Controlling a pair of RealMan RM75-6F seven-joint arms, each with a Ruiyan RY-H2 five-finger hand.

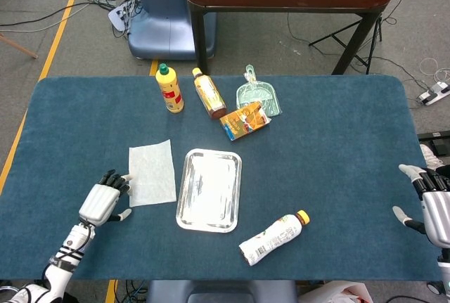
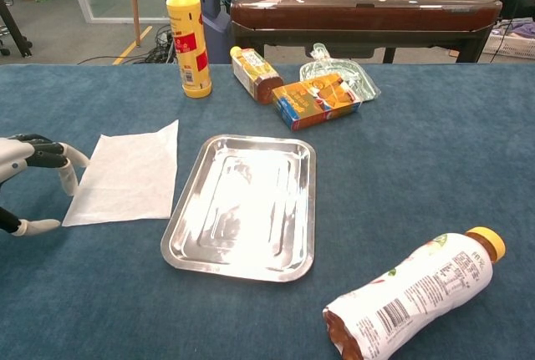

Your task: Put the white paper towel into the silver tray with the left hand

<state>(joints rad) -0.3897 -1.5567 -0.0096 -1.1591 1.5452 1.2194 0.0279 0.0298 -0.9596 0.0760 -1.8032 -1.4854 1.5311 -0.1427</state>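
The white paper towel (image 1: 152, 172) (image 2: 127, 174) lies flat on the blue table cover, just left of the silver tray (image 1: 209, 189) (image 2: 243, 206), which holds nothing. My left hand (image 1: 105, 201) (image 2: 32, 178) hovers at the towel's near left corner, fingers spread and holding nothing. Its fingertips reach the towel's left edge; I cannot tell if they touch it. My right hand (image 1: 434, 203) is far off at the table's right edge, fingers apart and empty.
A white bottle with an orange cap (image 1: 273, 237) (image 2: 413, 294) lies near the tray's front right. Behind the tray are a yellow bottle (image 1: 169, 88), a brown bottle (image 1: 209, 93), an orange carton (image 1: 245, 120) and a clear green scoop (image 1: 258, 96).
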